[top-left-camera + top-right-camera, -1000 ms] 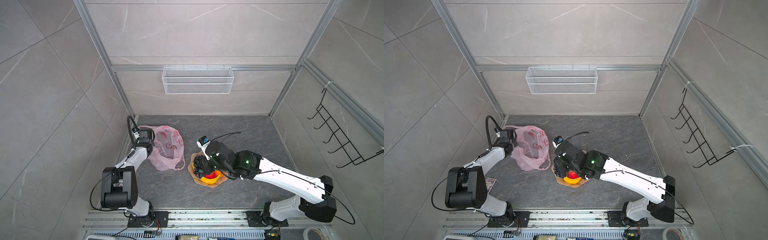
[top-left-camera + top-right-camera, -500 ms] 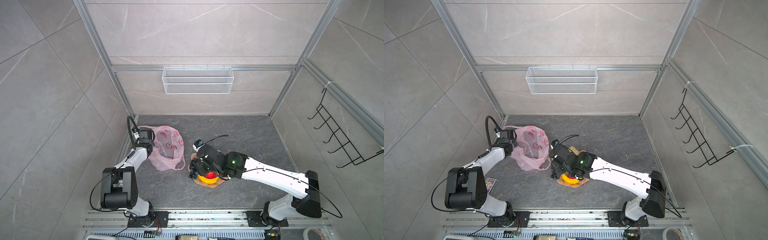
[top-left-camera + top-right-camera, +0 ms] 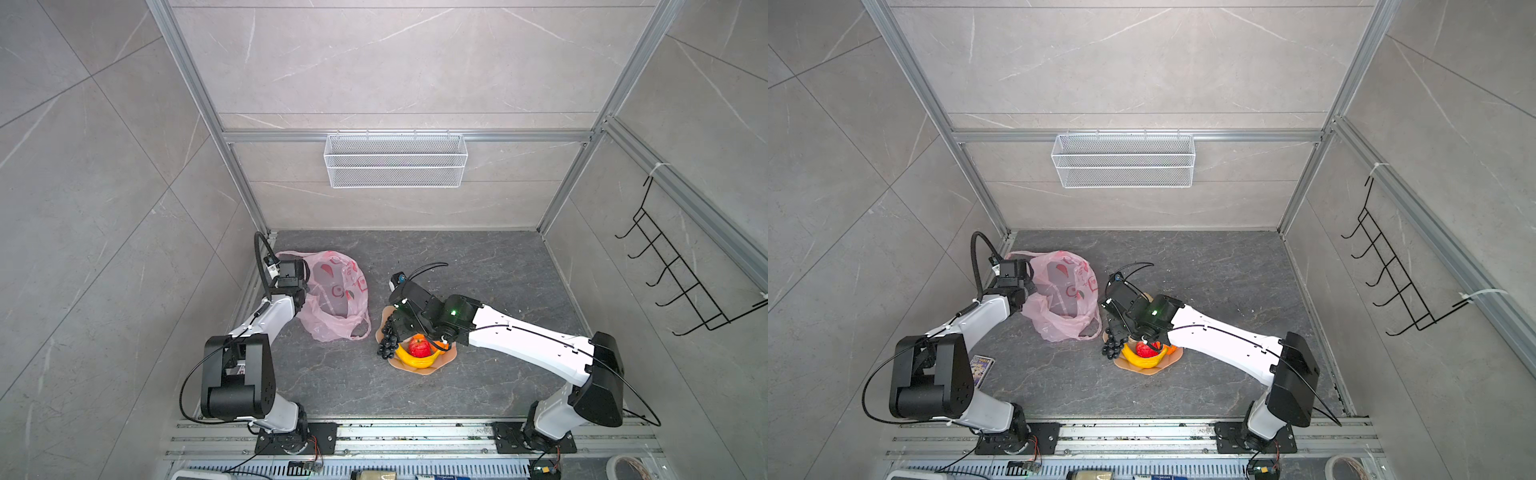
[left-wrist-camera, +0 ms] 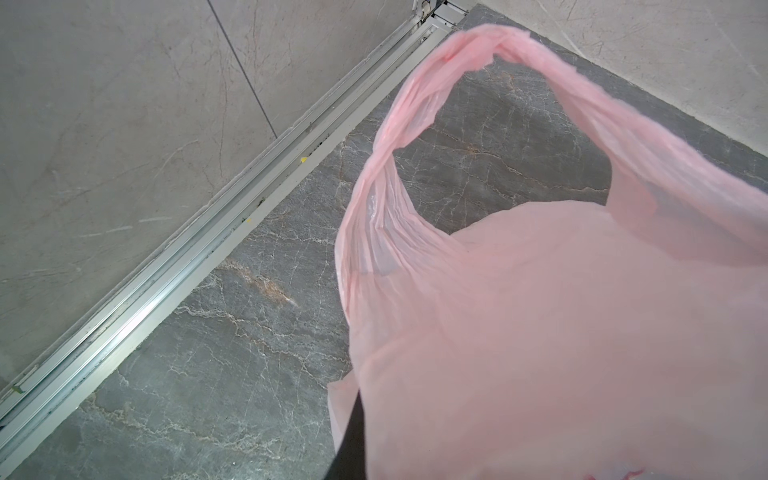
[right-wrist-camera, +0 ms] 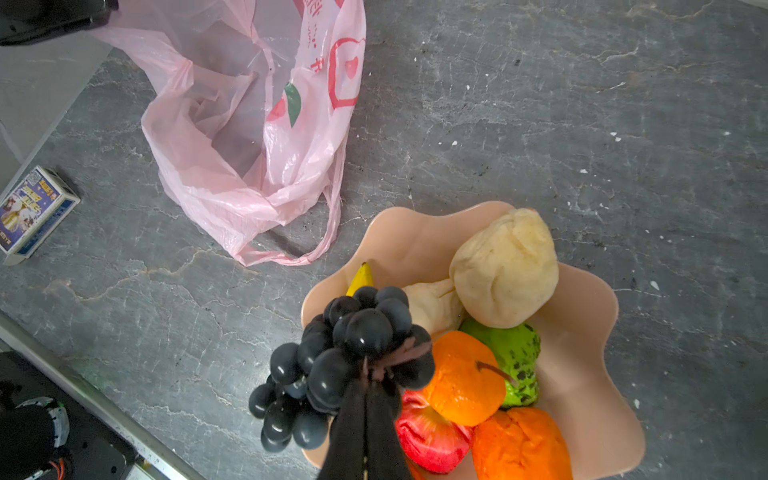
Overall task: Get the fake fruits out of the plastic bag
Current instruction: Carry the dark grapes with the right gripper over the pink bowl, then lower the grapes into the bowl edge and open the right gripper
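right gripper (image 5: 366,388): jaws clamped tight on the stem of the grape bunch (image 5: 345,345)
grape bunch: at the rim of the plate (image 5: 582,316), partly past the edge; can't tell whether it touches the plate
on plate: apple (image 5: 428,436), oranges (image 5: 461,382), green fruit (image 5: 513,353), beige lumps (image 5: 505,270), banana (image 5: 362,276) tip
left gripper (image 3: 301,293): closed, pinching the edge of the plastic bag (image 3: 336,299), handle loop (image 4: 519,54) raised
plastic bag: on the floor (image 3: 478,270), just left of the plate, mouth open
card box (image 5: 35,208): on the floor by the left arm base
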Controlling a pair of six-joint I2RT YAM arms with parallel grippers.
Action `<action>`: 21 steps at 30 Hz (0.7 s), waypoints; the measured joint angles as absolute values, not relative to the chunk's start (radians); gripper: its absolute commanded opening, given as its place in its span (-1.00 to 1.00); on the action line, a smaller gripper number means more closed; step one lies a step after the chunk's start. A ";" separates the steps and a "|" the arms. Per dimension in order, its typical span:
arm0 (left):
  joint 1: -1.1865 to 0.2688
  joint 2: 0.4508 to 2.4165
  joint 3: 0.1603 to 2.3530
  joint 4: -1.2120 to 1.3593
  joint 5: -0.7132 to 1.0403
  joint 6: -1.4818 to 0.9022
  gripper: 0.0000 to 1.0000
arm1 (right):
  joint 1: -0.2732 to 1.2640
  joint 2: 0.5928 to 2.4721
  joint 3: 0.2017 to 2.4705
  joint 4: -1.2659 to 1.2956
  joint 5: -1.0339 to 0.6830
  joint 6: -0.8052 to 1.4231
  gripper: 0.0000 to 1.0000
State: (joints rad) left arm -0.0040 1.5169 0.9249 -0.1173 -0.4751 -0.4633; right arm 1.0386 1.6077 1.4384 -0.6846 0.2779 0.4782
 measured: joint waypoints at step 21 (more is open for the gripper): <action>-0.004 1.517 0.925 -0.117 -0.469 -0.463 -1.00 | 0.968 1.673 1.445 -0.657 0.281 0.472 -1.00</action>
